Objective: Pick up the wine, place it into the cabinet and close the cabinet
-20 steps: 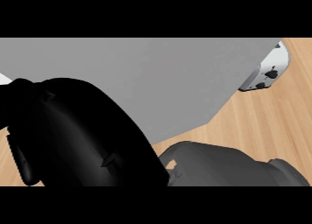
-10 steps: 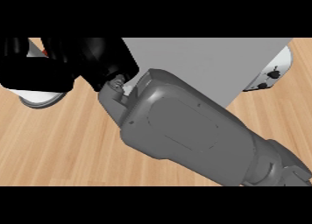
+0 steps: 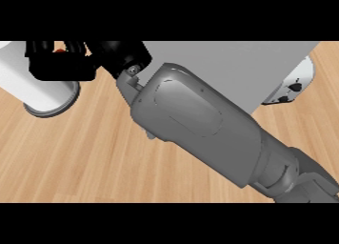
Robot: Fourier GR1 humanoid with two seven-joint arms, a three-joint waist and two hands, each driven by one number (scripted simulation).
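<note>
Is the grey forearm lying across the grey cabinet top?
Yes, the forearm runs diagonally from lower right across the grey cabinet corner.

Wine point(image 3: 60, 47): only small red-orange patch visible, at top of black right hand point(image 3: 77, 62), rest hidden. Cabinet point(image 3: 228, 59): plain grey flat face, just right of hand, partly behind forearm.

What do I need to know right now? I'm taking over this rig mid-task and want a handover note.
Right hand: upper left of the head view, at the top of a white cylinder; grip cannot be told.
Left hand: not in view.
Grey cabinet: top centre, partly behind the right forearm; door state not visible.
Wine: not identifiable for sure; the small red-orange patch at the right hand may be it.
Done: nothing confirmed. Left: wine into cabinet, close cabinet.
</note>
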